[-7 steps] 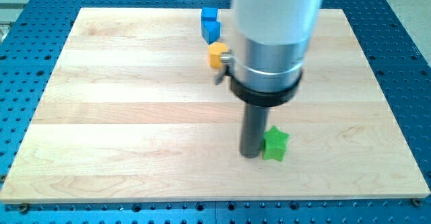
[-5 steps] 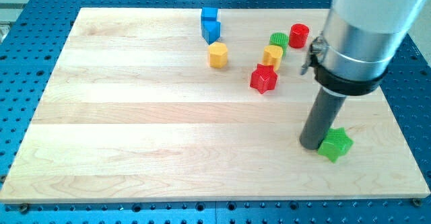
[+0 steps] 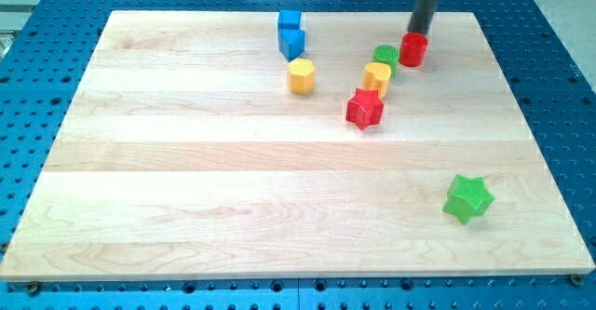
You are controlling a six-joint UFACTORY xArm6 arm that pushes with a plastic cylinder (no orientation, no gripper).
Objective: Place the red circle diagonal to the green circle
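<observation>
The red circle lies near the view's top right, just right of and slightly above the green circle; the two almost touch. My tip stands right behind the red circle, at its top edge, touching or nearly touching it. The rod rises out of the view's top.
A yellow block sits just below the green circle, with a red star below it. A yellow hexagon lies left of them. Two blue blocks sit at the top. A green star lies at the lower right.
My tip has left the green star at the lower right and moved up to the red circle's top edge. The green star ended further right.
</observation>
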